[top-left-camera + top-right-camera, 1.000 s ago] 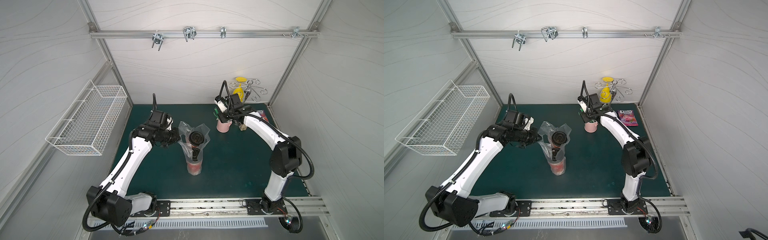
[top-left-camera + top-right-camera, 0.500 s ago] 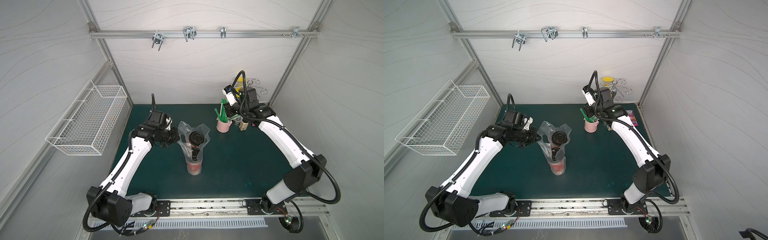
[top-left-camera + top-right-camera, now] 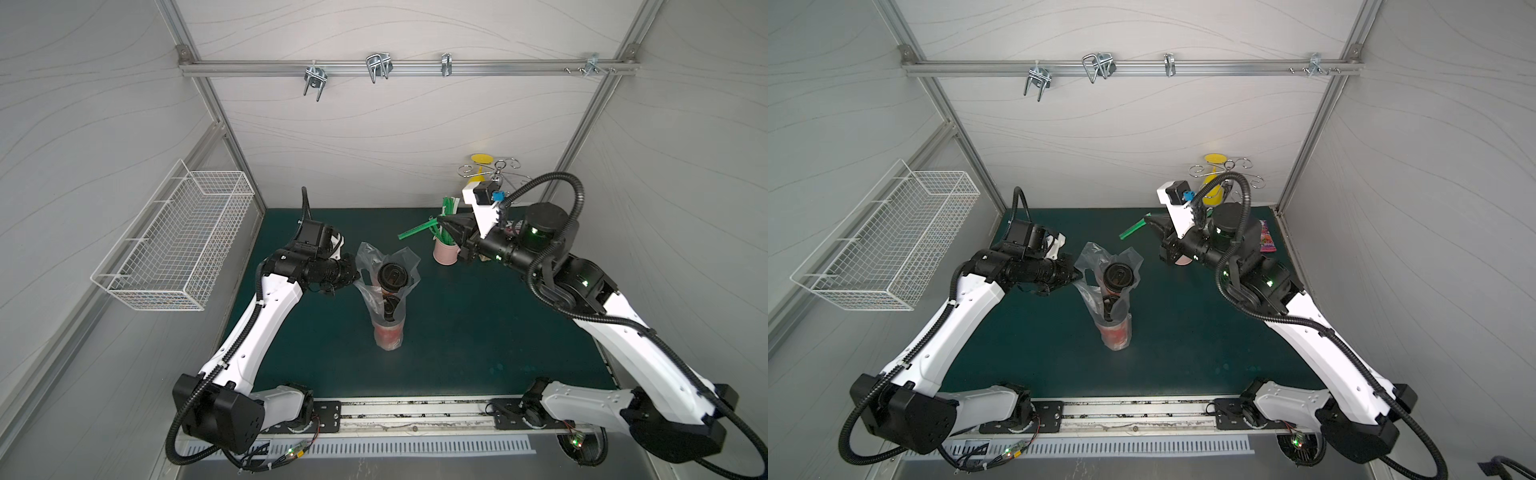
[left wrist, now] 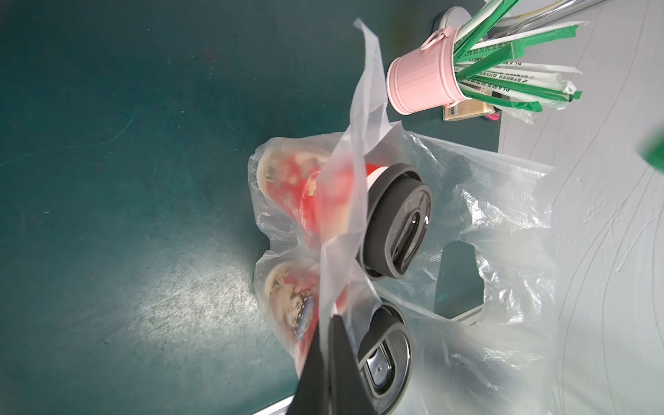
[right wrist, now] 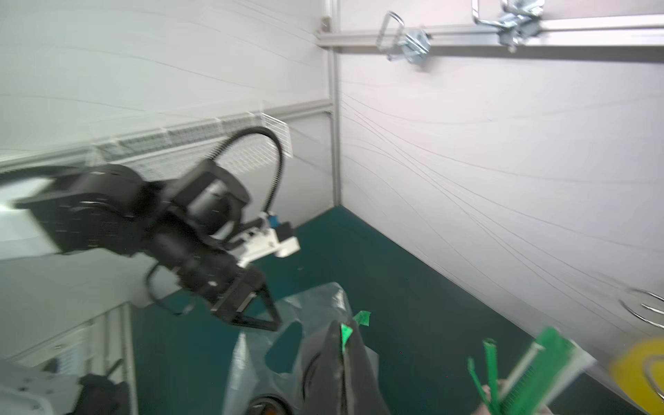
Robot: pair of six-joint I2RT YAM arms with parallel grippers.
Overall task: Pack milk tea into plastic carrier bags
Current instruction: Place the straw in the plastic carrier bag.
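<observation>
Between the closed fingers of our left gripper (image 4: 328, 323) we pinch the rim of the bag (image 4: 503, 201). Both cups (image 4: 397, 222) stand inside it, just beyond the fingertips. Our right gripper (image 3: 442, 222) is clamped on a green straw (image 3: 415, 230), with the mug (image 3: 444, 253) near its fingers.

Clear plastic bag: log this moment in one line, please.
cups: two red paper cups with black lids inside clear crinkled plastic bag | left fingers: shut on bag edge | right fingers: shut on green-wrapped straw, held aloft
</observation>
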